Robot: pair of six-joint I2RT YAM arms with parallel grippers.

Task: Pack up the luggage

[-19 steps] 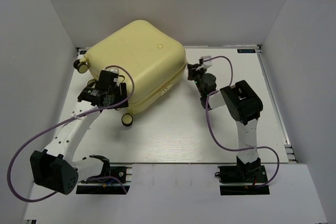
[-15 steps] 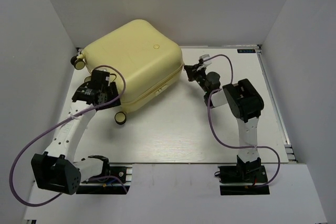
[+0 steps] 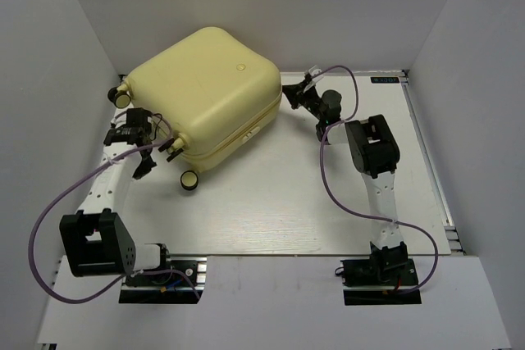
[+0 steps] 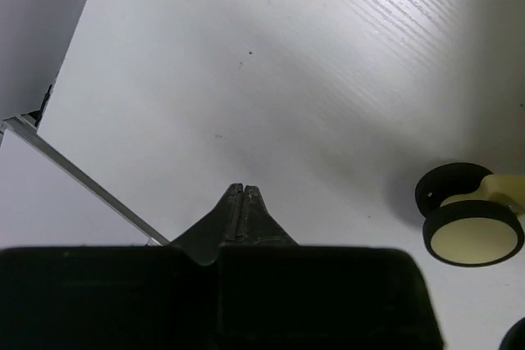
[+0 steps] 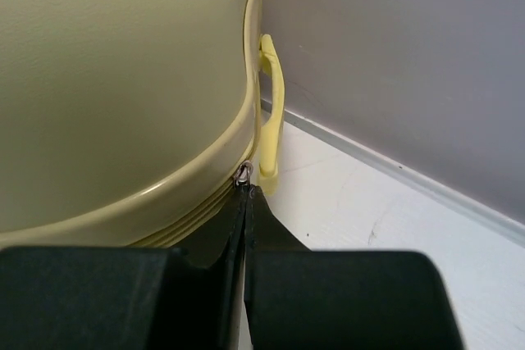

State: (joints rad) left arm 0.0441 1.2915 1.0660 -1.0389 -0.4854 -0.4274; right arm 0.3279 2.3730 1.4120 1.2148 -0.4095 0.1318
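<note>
The pale yellow luggage [image 3: 209, 88] lies closed on the white table at the back left, with its wheels toward the left. In the right wrist view its shell [image 5: 115, 79] fills the left side, with a yellow handle [image 5: 273, 104] along the seam. My right gripper [image 3: 289, 97] [image 5: 248, 189] is shut at that seam, pinching the small metal zipper pull [image 5: 244, 174]. My left gripper [image 3: 145, 164] [image 4: 244, 189] is shut on nothing over bare table, just left of the luggage. One wheel [image 4: 469, 231] sits to its right.
Grey walls close in the table at the back and on both sides. A metal rail [image 4: 82, 178] runs along the near table edge, close to the left gripper. Another wheel [image 3: 120, 96] sticks out at the luggage's far left corner. Both arm bases stand at the near edge.
</note>
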